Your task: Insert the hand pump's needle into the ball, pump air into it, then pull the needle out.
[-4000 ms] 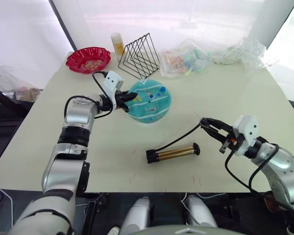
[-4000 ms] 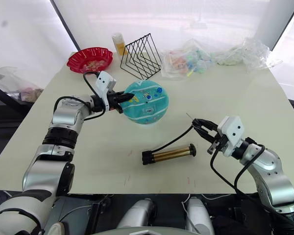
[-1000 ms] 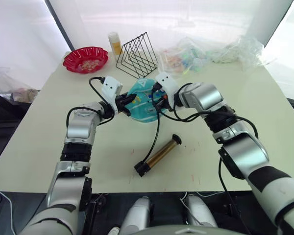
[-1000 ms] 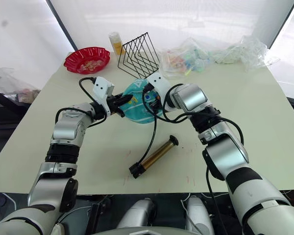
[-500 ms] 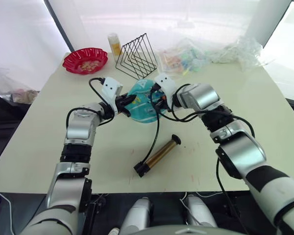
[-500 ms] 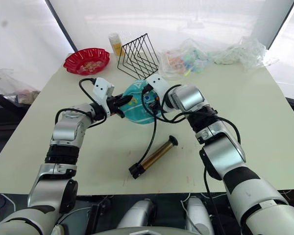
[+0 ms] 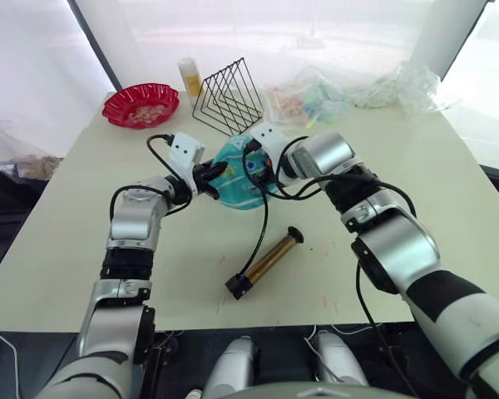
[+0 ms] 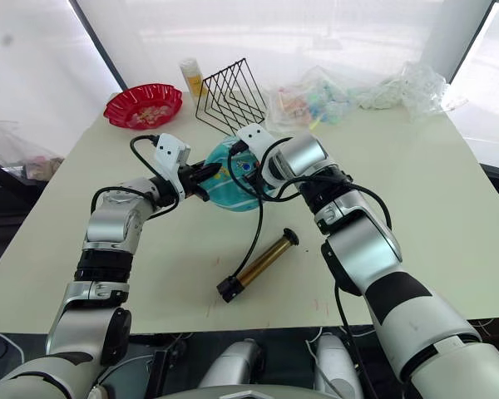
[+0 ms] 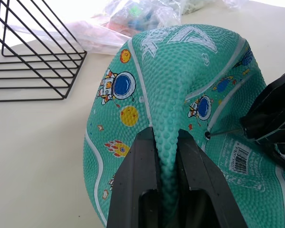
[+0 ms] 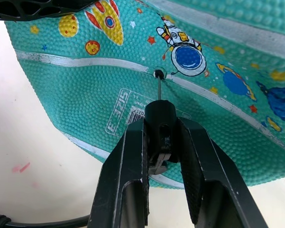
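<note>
The teal ball is held up well above the table by my left gripper. My left gripper is shut on a raised fold of the ball's rubber. My right gripper is shut on the black fitting of the needle. The needle's tip sits at the ball's small black valve hole; how deep it goes I cannot tell. From the fitting the thin black hose runs down to the brass-gold hand pump, which lies slanted on the table nearer the front.
Behind the ball stand a black wire rack, a red bowl and a yellow bottle. Crumpled plastic bags lie along the back right.
My right gripper carried the needle from the front right over to the ball, dragging and turning the pump. Over the last second both grippers barely moved.
</note>
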You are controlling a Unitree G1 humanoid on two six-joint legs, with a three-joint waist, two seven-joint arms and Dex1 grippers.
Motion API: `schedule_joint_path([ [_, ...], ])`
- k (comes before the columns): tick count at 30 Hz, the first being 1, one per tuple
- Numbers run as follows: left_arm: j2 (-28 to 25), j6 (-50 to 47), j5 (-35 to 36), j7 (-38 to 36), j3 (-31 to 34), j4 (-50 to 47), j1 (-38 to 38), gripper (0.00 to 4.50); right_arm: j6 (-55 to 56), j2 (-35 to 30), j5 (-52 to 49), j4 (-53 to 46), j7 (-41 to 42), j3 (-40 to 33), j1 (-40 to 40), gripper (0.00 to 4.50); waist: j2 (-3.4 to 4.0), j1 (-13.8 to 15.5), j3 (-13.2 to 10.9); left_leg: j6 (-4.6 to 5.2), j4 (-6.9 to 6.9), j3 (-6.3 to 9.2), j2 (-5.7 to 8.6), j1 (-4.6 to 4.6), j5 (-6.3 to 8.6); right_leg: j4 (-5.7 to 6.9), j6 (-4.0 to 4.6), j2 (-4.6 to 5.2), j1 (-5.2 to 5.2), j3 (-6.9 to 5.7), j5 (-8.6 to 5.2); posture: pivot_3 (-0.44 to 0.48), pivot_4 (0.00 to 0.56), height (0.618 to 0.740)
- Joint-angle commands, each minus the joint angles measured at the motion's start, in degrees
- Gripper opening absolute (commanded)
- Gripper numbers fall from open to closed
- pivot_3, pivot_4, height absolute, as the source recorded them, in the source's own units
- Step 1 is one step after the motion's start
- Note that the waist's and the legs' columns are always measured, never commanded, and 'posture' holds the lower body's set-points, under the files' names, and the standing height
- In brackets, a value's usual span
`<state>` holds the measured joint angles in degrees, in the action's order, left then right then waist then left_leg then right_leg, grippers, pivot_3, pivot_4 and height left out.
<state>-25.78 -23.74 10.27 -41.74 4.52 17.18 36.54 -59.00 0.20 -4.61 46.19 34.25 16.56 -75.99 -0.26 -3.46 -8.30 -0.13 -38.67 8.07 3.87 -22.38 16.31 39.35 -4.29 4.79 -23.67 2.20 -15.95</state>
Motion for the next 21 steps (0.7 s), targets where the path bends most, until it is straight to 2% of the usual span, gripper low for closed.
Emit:
schedule_joint_path([
  [1, 2.67, -0.96, 0.94, -1.52, -3.44, -0.67, -1.22, 0.00, 2.09, 3.58, -0.21, 1.49, -0.68, -1.33, -2.24, 0.40, 0.01, -0.12, 0.02, 0.00, 0.00, 0.00, 0.00, 0.02, 0.00, 0.04, 0.00, 0.01, 0.00, -0.01, 0.00, 0.000, 0.150, 0.740],
  [11, 3.55, -1.59, 1.72, -2.97, -4.19, -2.08, -2.40, 0.00, 6.66, 7.24, 3.23, 6.11, 1.16, -0.24, -4.71, 0.40, 0.00, -0.45, 0.05, 0.00, 0.21, -0.35, 0.00, 0.44, 0.00, 0.26, 0.00, 0.14, 0.02, 0.07, 0.00, 0.000, 0.150, 0.740],
  [21, 3.85, -3.32, 2.63, -5.31, -5.04, -5.04, -3.95, 0.00, 9.92, 10.37, 3.25, 13.80, -0.92, -5.83, -6.90, 0.40, 0.02, -0.59, 0.34, 0.00, 0.31, -0.38, -0.01, 0.59, 0.01, 0.30, 0.02, 0.13, 0.01, 0.12, -0.01, 0.000, 0.150, 0.740],
])
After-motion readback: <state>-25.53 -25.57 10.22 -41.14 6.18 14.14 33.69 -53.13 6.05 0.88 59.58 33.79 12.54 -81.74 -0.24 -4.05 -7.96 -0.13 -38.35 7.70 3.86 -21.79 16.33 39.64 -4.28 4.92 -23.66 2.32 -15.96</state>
